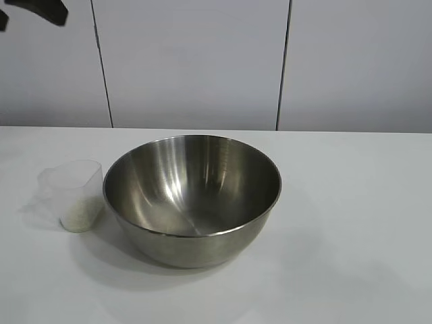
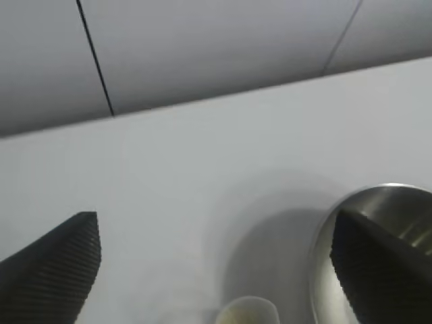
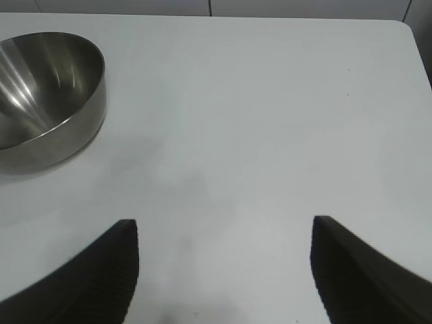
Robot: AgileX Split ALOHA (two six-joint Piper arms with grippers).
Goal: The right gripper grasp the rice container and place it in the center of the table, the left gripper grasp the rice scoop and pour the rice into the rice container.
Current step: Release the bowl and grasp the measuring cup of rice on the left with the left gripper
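- The large round shiny stainless-steel mixing bowl, the rice container [image 1: 192, 197], is seen standing upright near the middle of the plain white tabletop [image 1: 358, 229] in the exterior view; its inside appears empty.
- The small translucent whitish plastic measuring cup, the rice scoop [image 1: 75, 196], is set upright at the bowl's nine o'clock, just beside its wall; whether the two touch cannot be told.
- A low heap of small white grains, the rice [image 1: 81, 214], is seen through the cup's wall at its bottom.
- The left gripper [image 2: 216, 270] is held above the table with its ribbed black fingers [image 2: 57, 270] spread wide and nothing between them; only a dark part of that arm shows at the exterior view's eleven o'clock corner.
- The relation the coming move is judged to turn on: the cup's rim [image 2: 248, 310] lies below and between the spread fingers, the bowl's rim [image 2: 378, 202] off beside one finger, so a descent onto the cup is called for.
- The left arm is judged the nearer to the cup.
- The right gripper [image 3: 225, 270] is parked well apart from the bowl [image 3: 47, 101], its fingers parted and empty.
- No brand, label or writing can be read.
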